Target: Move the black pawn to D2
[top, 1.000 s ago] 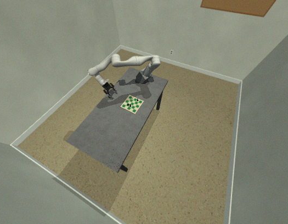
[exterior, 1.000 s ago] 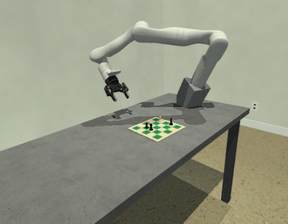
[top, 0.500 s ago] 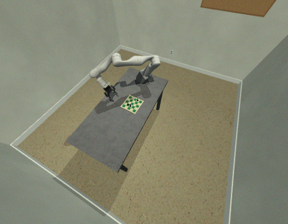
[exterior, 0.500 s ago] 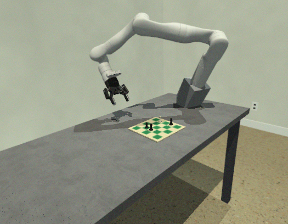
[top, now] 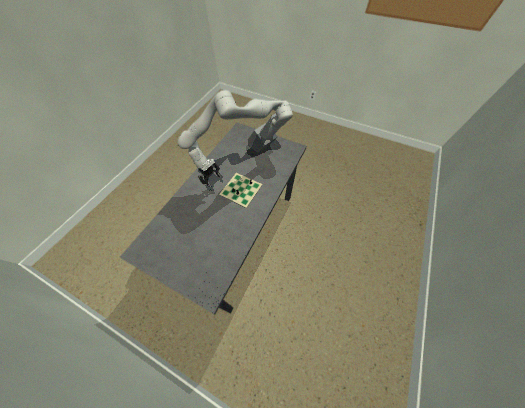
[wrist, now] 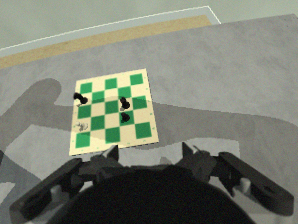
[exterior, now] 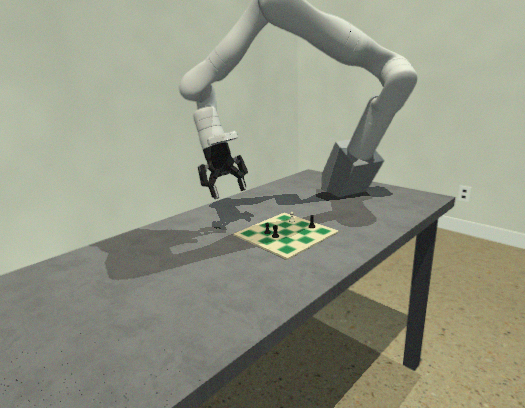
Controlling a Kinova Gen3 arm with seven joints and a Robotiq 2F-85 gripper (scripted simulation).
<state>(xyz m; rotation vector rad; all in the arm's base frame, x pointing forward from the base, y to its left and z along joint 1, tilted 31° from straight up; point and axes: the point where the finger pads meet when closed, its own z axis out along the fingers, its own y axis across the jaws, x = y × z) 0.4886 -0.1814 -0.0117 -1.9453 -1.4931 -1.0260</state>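
hanging above the table [top: 200, 260] beside the chessboard [top: 241, 189], the gripper [top: 210, 181] has its fingers spread wide with nothing between them. from the top view the board sits near the table's middle, dark pieces on it too small to tell apart.

exterior view: the gripper [exterior: 223, 186] hovers well above the tabletop [exterior: 140, 310], off the board's [exterior: 286, 234] edge, fingers apart and empty. three black pieces stand upright on the board: two close together [exterior: 267, 228] [exterior: 275, 231] near one side, one [exterior: 312, 221] apart toward the arm's base [exterior: 340, 172]. a pale piece [exterior: 292, 216] stands at the far edge. which is the pawn cannot be told.

wrist view: both fingers frame the bottom of the picture, splayed. the board [wrist: 114, 112] lies ahead, with two black pieces [wrist: 124, 104] [wrist: 125, 117] on neighbouring squares, a third [wrist: 79, 98] near the left edge, and a faint pale piece [wrist: 80, 125] below it.
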